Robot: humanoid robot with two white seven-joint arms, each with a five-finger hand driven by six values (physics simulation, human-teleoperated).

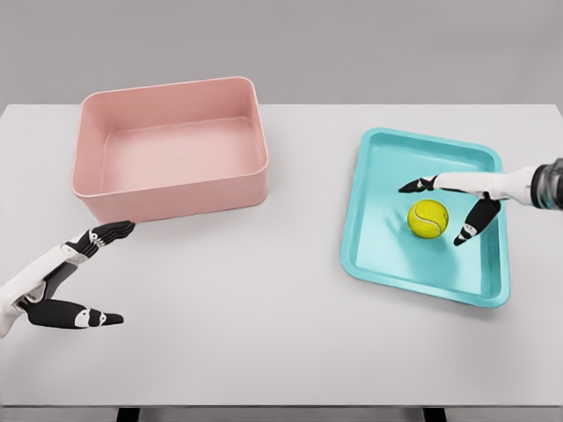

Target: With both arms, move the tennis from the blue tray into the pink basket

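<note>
A yellow-green tennis ball lies in the blue tray on the right of the white table. My right hand comes in from the right edge and hovers over the tray, fingers spread; the thumb tip is just right of the ball and the finger tips reach past it on the far side, none seeming to touch it. The pink basket stands at the back left with nothing in it. My left hand sits low at the left, in front of the basket's near corner, fingers spread and holding nothing.
The white table stretches between basket and tray, with its front edge near the bottom of the view. A grey wall lies behind.
</note>
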